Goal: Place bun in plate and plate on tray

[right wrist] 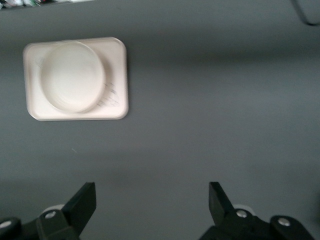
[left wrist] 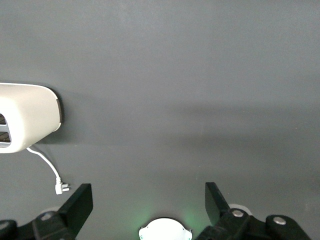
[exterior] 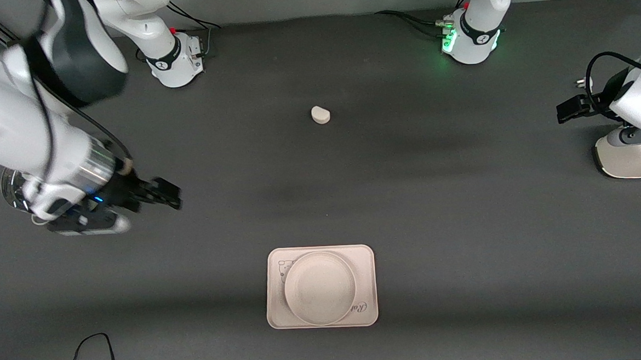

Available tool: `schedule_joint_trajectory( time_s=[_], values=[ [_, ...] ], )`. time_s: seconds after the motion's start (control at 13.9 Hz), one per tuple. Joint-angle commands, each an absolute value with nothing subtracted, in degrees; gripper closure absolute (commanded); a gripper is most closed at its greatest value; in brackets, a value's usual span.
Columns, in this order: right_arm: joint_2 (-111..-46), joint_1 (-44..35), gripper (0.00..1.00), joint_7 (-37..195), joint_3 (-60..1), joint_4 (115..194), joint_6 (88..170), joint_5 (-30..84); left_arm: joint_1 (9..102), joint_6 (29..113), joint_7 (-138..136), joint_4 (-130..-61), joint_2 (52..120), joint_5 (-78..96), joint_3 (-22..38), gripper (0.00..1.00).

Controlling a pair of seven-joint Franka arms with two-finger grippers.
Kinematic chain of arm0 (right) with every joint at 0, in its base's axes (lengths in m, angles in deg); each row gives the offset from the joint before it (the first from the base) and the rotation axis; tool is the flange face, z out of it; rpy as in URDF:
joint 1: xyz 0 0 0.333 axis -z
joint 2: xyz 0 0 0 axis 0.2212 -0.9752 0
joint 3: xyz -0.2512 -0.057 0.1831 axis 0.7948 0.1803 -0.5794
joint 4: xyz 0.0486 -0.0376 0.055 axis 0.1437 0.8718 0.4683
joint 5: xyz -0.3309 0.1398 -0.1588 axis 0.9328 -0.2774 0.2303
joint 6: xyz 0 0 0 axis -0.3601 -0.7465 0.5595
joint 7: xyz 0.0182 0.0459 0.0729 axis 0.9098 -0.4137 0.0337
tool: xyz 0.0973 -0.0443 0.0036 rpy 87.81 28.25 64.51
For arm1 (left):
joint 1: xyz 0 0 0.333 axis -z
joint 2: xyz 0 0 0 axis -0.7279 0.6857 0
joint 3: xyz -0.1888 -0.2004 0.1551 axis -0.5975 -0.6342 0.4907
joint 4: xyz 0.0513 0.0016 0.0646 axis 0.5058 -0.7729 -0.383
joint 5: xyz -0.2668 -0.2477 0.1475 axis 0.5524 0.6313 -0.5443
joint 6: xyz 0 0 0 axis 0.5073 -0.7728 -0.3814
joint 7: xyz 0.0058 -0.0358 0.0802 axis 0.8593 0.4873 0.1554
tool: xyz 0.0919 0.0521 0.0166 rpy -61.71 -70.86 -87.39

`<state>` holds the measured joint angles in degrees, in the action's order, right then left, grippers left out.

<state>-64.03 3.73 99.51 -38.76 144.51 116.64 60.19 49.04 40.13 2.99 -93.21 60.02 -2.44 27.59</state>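
Bun: the bun (exterior: 320,114) lay alone on the bare worktop (exterior: 464,205), flat side down or sideways I could not tell, in the middle stretch between the two arm bases and well apart from everything else.
Plate: the plate (exterior: 319,287) sat on the tray (exterior: 365,265), inside the tray's edges, and held nothing; the right wrist view showed the same, with the plate (right wrist: 72,76) filling most of the tray (right wrist: 116,85).
Tray: it lay flat on the worktop, nearer to the front camera than the bun and roughly in line with it; a small print showed at one corner and part of a script word at another, both partly covered by the plate.
Right gripper: the right gripper (exterior: 159,195) hung above bare worktop toward the right arm's end, well apart from the tray and the bun; its fingers (right wrist: 82,202) were spread wide with nothing between them.
Left gripper: the left gripper (exterior: 569,109) waited at the left arm's end of the worktop, above bare surface; its fingers (left wrist: 80,202) stood apart and released, grasping nothing.
Other things: a white rounded appliance (exterior: 629,155) with a cord and plug (left wrist: 61,187) stood at the left arm's end, and a clear glass object (exterior: 13,190) showed partly under the right arm.
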Motion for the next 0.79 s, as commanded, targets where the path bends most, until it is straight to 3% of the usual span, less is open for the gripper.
schedule_joint_trajectory(
  time_s=[0.0,0.29,0.72],
  values=[
    [-52.43,3.81,0.0,91.71,-33.16,158.79,117.69,60.52,47.51,38.1,4.05,-91.08,60.17,-2.34,27.31,0.0],
    [-45.28,4.6,0.0,91.17,-32.26,166.11,113.82,62.89,46.88,38.18,4.23,-89.85,60.35,-2.25,26.34,0.0],
    [-46.23,4.43,0.0,90.73,-32.17,168.49,114.35,62.89,47.06,36.78,4.05,-88.97,60.61,-2.25,26.34,0.0]
  ],
)
